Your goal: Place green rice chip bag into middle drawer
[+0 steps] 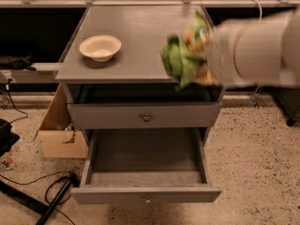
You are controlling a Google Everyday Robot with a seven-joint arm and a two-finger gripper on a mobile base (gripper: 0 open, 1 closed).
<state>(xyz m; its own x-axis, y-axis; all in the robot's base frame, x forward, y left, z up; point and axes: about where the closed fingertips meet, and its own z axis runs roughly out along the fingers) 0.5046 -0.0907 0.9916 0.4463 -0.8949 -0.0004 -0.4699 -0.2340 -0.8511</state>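
The green rice chip bag [178,62] hangs in the air in front of the cabinet top's right front corner, above the drawers. My gripper [199,55] comes in from the right on a thick white arm [255,50] and is shut on the bag. The middle drawer [145,194] is pulled out and shows a bare grey tray. It lies below and a little left of the bag.
A cream bowl [100,47] stands on the grey cabinet top [136,27] at the left. A shut knobbed drawer front [146,116] sits one level above the open drawer. A cardboard box [58,135] and black cables [51,191] lie on the floor at the left.
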